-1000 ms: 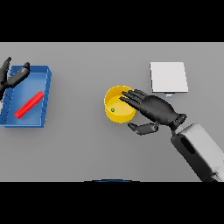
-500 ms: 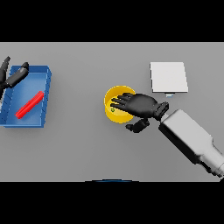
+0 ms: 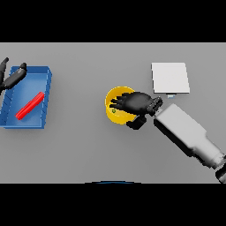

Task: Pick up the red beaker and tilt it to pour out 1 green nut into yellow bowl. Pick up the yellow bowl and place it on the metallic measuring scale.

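Grey worktop (image 3: 88,145), head view: the right robot hand (image 3: 134,103) has advanced over the round yellow bowl (image 3: 115,114), fingers curling on its rim beside the square metallic scale (image 3: 170,77); bowl pickup is starting. Left robot hand (image 3: 12,76) idles, fingers relaxed, at the blue tray (image 3: 44,101)

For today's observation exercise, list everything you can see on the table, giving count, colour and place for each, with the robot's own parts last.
bowl: one, yellow, table centre, under the right hand.
nut: one, green, inside the bowl.
scale: one, pale metallic, flat, upper right, apart from the bowl.
tray: one, blue, far left.
beaker: one, red, lying slanted in the tray.
table: one, grey.
left hand: one, dark, at the tray's upper left corner, fingers relaxed.
right hand: one, dark, fingers curled over the bowl's right rim, thumb outside it.
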